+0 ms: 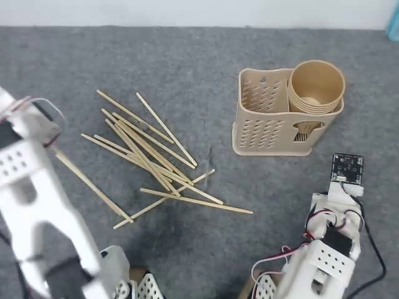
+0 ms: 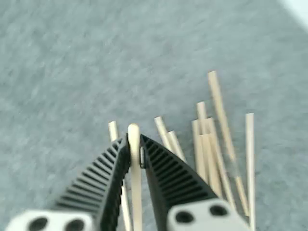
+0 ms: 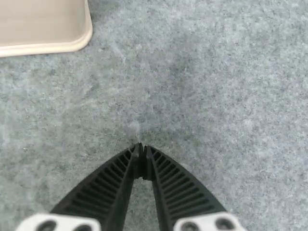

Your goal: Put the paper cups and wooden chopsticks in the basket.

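Observation:
A beige slotted basket [image 1: 265, 132] stands on the grey carpet, with a stack of paper cups [image 1: 317, 86] in its right compartment. Several wooden chopsticks [image 1: 148, 148] lie scattered to its left. My left gripper [image 2: 135, 141] is shut on one chopstick [image 2: 134, 159], whose end pokes out past the fingertips; the loose chopsticks [image 2: 211, 144] lie on the carpet beyond it. In the high view this arm [image 1: 28, 168] is at the left edge, and a long chopstick [image 1: 93, 187] slants out from beneath it. My right gripper [image 3: 141, 148] is shut on nothing, low over bare carpet in front of the basket [image 3: 48, 31].
The right arm [image 1: 336, 218] sits at the lower right, just in front of the basket. A pale wall edge runs along the far side of the carpet. A blue object [image 1: 394, 25] shows at the top right corner.

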